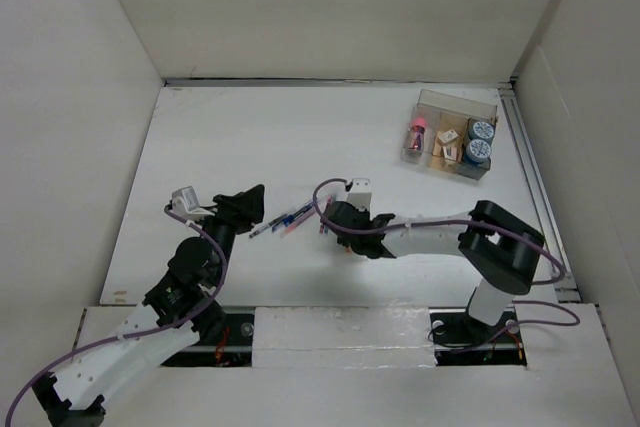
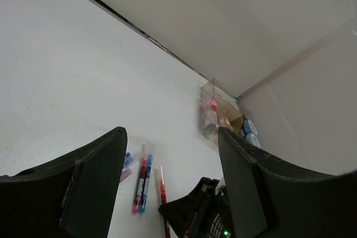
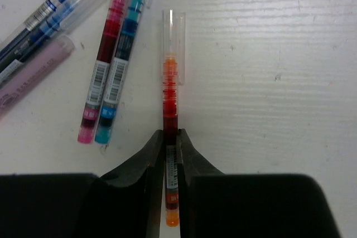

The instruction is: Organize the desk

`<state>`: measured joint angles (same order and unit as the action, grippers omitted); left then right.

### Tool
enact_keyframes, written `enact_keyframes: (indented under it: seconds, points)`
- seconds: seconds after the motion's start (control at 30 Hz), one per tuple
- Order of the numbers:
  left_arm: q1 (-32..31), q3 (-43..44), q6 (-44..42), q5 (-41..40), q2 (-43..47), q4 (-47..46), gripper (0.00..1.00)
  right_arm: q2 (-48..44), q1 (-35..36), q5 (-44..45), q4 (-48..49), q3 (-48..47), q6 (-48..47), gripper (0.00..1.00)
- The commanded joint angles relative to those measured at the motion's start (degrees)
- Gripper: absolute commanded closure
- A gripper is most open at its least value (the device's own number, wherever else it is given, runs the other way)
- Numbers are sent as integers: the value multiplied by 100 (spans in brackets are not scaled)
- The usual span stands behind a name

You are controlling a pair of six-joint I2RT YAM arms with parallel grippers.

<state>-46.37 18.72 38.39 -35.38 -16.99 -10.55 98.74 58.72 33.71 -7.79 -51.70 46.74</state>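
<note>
Right gripper (image 3: 170, 137) clenched on orange pen (image 3: 170, 82); pink pen (image 3: 103, 65) and teal pen (image 3: 124, 65) just left of it. Left gripper (image 2: 171, 137) spread, hovering above desk (image 2: 67, 82).

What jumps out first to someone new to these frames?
The right gripper, jaws pinched on an orange pen that lies on the desk. Beside it, a loose cluster of pens sits between the two arms, with the left gripper open and empty. A clear compartment tray holding small items stands at the far right corner.
</note>
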Motion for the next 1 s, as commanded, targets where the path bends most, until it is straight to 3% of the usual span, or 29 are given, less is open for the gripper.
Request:
enact_keyframes:
  seconds: [0.0, 0.07, 0.27, 0.5, 0.57, 0.6, 0.77, 0.87, 0.97]
  points:
    - [14, 167, -77, 31, 56, -229, 38, -337, 157, 127, -433, 178, 335, 95]
    - [14, 167, -77, 40, 38, -246, 38, -618, 157, 153, -477, 318, 432, 100]
    - [14, 158, -60, 57, -32, -273, 38, -1373, -79, 619, -707, 82, 591, 100]
    - [14, 150, -95, 92, -58, -299, 38, -1253, -2406, -794, 269, -1129, 327, 100]
    - [14, 141, -104, 162, -120, -386, 38, -920, -3406, -1128, 279, -2093, 615, 100]
    - [14, 141, -104, 163, -120, -387, 38, -787, -3411, -1269, 278, -2098, 617, 100]
    - [14, 149, -16, 636, -488, -606, 38, 4, -4910, -2218, 76, -3405, 1852, 100]
    - [14, 167, 19, 1084, -734, -782, 38, 496, -5588, -3115, 373, -3592, 2724, 100]
    - [14, 185, 19, 1147, -919, -879, 38, 839, -5897, -3319, 427, -3689, 3410, 100]
